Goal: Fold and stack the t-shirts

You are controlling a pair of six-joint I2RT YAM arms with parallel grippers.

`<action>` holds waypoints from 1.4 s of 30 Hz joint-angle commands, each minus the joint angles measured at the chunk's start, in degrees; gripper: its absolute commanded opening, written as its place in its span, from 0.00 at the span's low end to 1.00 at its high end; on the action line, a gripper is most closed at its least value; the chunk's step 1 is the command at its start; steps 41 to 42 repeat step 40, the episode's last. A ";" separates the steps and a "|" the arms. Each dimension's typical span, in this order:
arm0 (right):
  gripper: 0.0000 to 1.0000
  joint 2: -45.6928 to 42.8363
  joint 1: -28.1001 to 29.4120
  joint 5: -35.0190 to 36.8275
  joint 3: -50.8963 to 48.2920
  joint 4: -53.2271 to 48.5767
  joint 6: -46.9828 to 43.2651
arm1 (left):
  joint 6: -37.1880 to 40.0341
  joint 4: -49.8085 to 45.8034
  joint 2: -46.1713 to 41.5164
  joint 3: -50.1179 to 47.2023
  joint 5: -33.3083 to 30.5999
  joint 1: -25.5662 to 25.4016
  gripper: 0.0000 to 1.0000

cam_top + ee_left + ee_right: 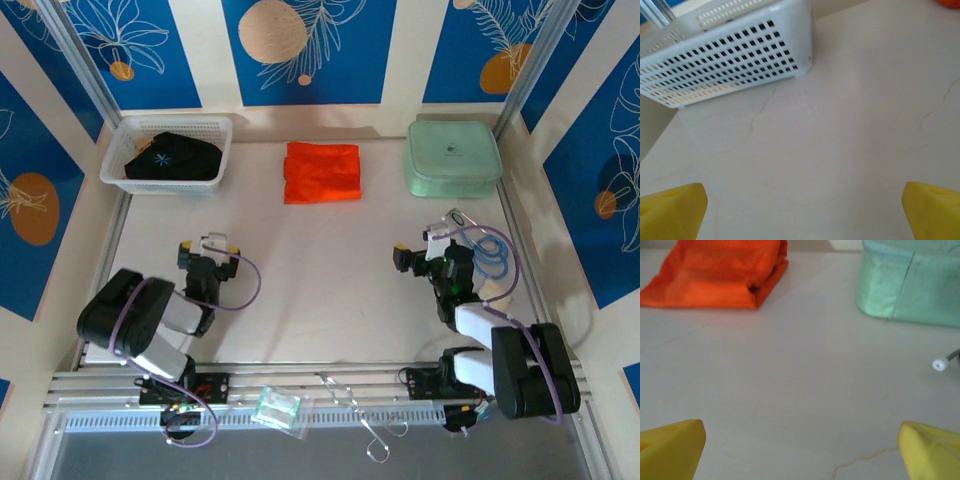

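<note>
Left tool [207, 249] and right tool [425, 247] hover open, empty; orange t-shirt [322, 171] lies folded, black t-shirt [172, 158] sits bunched in mesh basket [224, 140], apparently not yet folded.

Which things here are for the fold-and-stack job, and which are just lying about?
For the job:
- folded bright orange cloth t-shirt
- black cloth t-shirt with light-blue mark

Lying about:
- white plastic mesh basket, holding the black shirt
- pale green soft case
- small clear plastic packet
</note>
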 commanded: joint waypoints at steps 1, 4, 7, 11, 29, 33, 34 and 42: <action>0.99 2.95 -1.53 -4.97 -0.81 14.75 -0.94 | -1.78 8.62 -0.92 1.38 3.15 2.46 0.99; 0.99 8.70 -2.07 -8.68 1.47 16.79 -0.50 | -4.04 5.58 -0.27 2.55 7.31 5.09 0.99; 0.99 20.39 -1.86 -8.94 3.75 25.11 -0.58 | -5.31 -2.60 0.31 7.12 7.32 6.31 0.99; 0.99 20.13 -3.99 -4.34 14.37 5.22 4.63 | -9.02 -13.06 -0.69 11.34 13.69 10.54 0.99; 0.99 19.79 -3.67 -1.90 13.51 5.54 4.75 | -7.73 -13.43 -0.57 11.68 18.31 11.06 0.99; 0.99 19.79 -3.68 -1.81 13.51 5.43 4.74 | -8.34 -14.58 -0.57 12.21 20.23 12.09 0.99; 0.99 19.80 -3.58 -1.73 13.51 5.46 4.70 | -8.37 -14.59 -0.57 12.21 20.46 12.20 0.99; 0.99 19.79 -3.17 -1.18 13.64 5.23 4.30 | -7.67 -13.71 -0.74 11.64 21.86 12.21 0.99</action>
